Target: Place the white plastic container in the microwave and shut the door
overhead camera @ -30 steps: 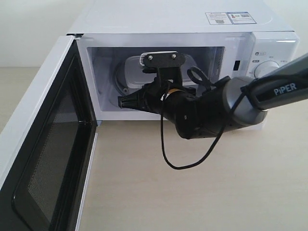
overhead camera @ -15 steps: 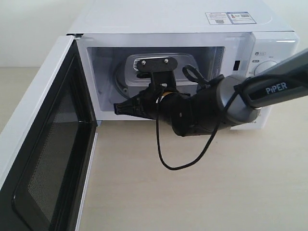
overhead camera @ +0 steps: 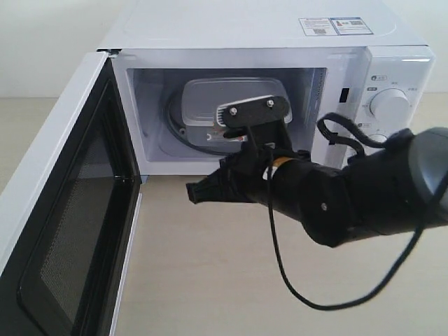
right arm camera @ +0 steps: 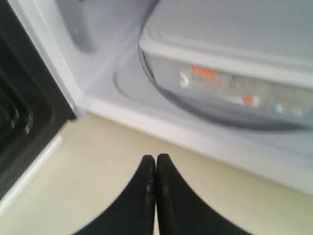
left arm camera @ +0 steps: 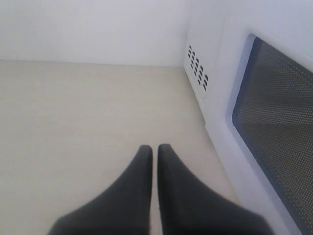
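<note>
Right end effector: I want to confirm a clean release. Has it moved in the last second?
Yes. The right end effector, shut, has backed out of the microwave, past its front sill toward the camera, leaving the white plastic container inside.

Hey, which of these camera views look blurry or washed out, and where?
Right wrist view: soft all over, the label on the white plastic container is smeared and unreadable. Left wrist view: the mesh in the door is fairly sharp, and the wall looks overexposed. Exterior view: mostly crisp, but the top of the microwave is nearly blown out.
</note>
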